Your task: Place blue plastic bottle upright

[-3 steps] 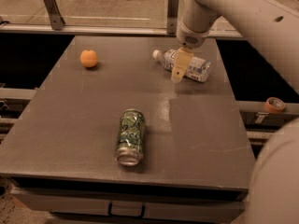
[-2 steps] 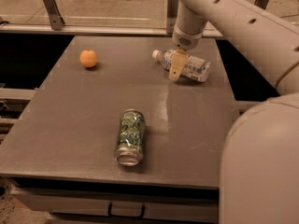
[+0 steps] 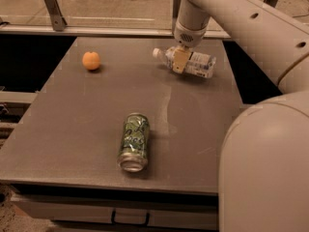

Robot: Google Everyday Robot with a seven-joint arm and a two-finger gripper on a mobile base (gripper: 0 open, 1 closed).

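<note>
Plastic this thin tends to be light, slick and easily dented, so the blue plastic bottle (image 3: 199, 65) should want a firm but modest squeeze across its stiffer shoulder, not the soft labelled middle. It lies on its side at the far right of the table (image 3: 87, 110), white cap (image 3: 157, 52) pointing left. The gripper (image 3: 179, 60) sits right over that shoulder and is closing on the bottle (only the near finger shows). A green can (image 3: 133, 141) lies well apart near the front, and an orange ball (image 3: 91, 60) rests far left.
</note>
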